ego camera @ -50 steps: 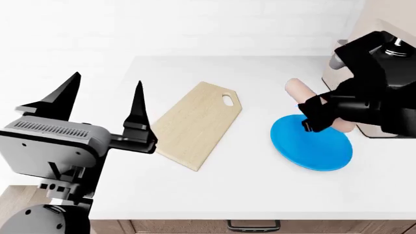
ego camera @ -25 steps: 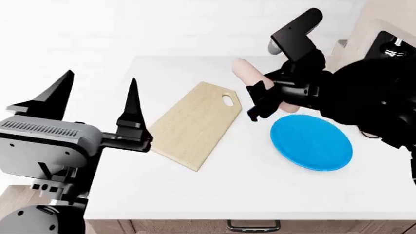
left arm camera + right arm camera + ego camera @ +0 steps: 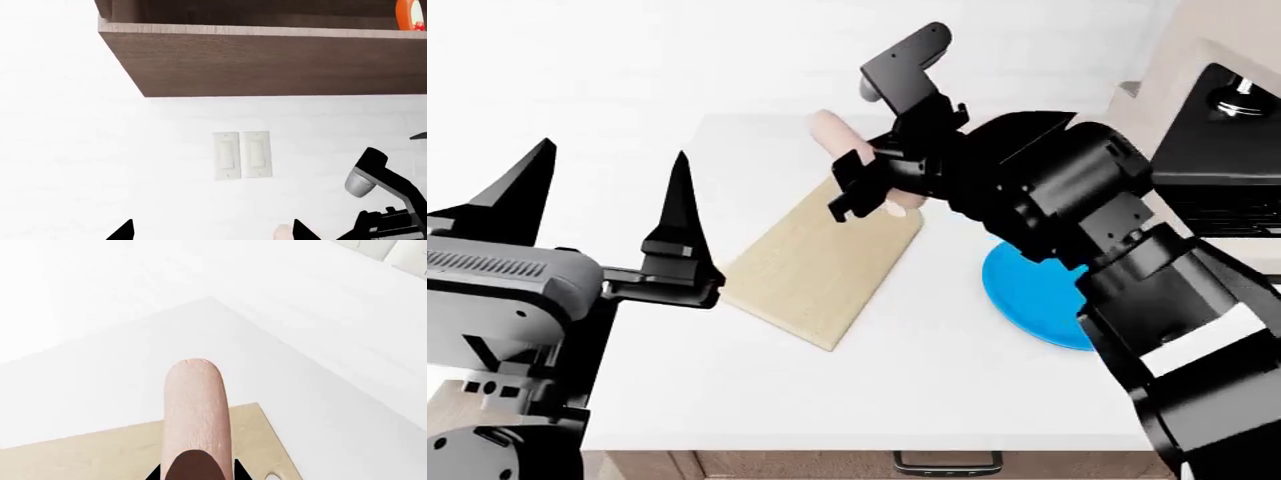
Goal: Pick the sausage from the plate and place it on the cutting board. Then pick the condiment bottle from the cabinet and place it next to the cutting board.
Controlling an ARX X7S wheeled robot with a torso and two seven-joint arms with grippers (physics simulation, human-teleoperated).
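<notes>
The right gripper (image 3: 874, 185) is gripping the sausage (image 3: 843, 148) above the cutting board (image 3: 814, 270) at frame centre; the left gripper (image 3: 601, 205) is gaping wide at left

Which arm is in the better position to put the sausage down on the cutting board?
The right. The right gripper already holds the sausage above the hole end of the cutting board. The left gripper is open, empty, and off to the board's side.

The right arm hides much of the plate (image 3: 1034, 300); the bottle (image 3: 412, 14) is cut off at the edge.
</notes>
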